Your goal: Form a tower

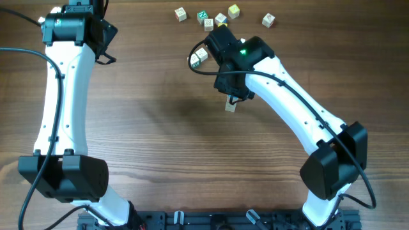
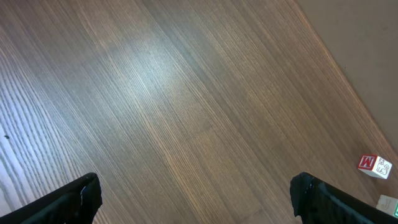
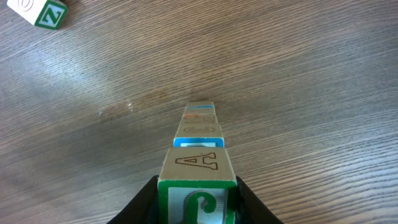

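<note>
Although the tower (image 3: 198, 127), mid-table (image 1: 160, 128), is largely hidden overhead beneath the right gripper (image 3: 198, 202), its top cube (image 3: 198, 167) is seen clamped; the left gripper (image 2: 196, 199) is held wide open, fingers cropped.

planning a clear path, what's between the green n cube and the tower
Bare wooden tabletop; the right wrist view shows nothing else between the pale wooden green-N cube and the upright tower of wooden alphabet cubes.

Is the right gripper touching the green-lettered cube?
Touching. The right wrist view shows the right gripper closed on both sides of the green-lettered cube.
</note>
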